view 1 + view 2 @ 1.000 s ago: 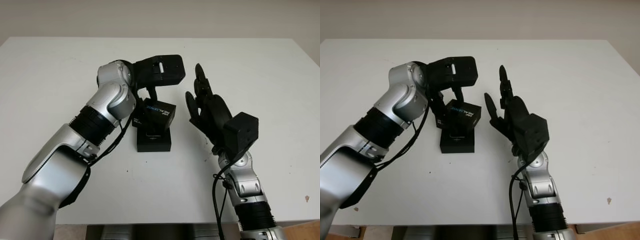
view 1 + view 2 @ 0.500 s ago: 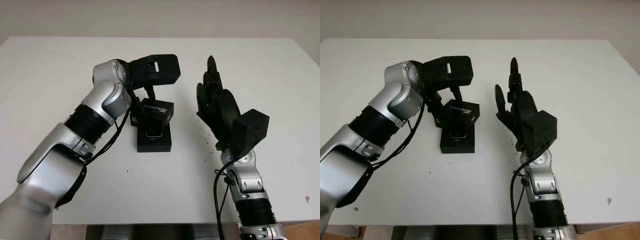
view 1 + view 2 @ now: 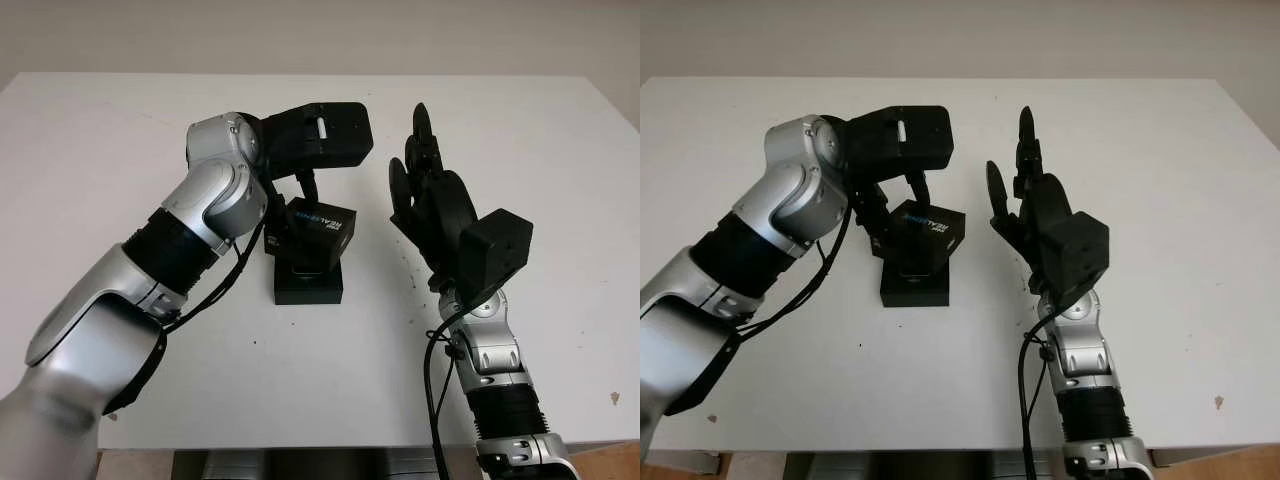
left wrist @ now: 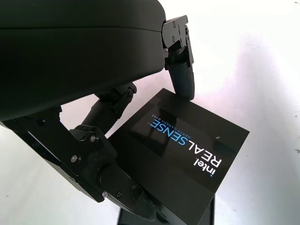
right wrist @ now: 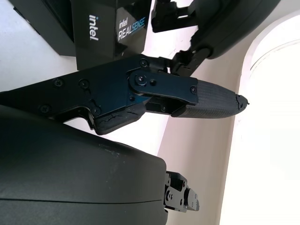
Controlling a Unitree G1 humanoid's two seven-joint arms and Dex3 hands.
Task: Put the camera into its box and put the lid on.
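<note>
Above the box (image 3: 309,281), left hand (image 3: 318,140) raised the lid (image 3: 317,228).

Glossy black lid (image 4: 183,154) with white-and-blue lettering, matte black box (image 3: 310,285), white table (image 3: 120,140)

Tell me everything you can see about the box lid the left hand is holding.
The lid is a glossy black rectangle, cardboard by its look, printed "intel REALSENSE" in white and blue. The left hand pinches its edges and holds it tilted just above the black box base on the white table. Whether it touches the base is unclear.
</note>
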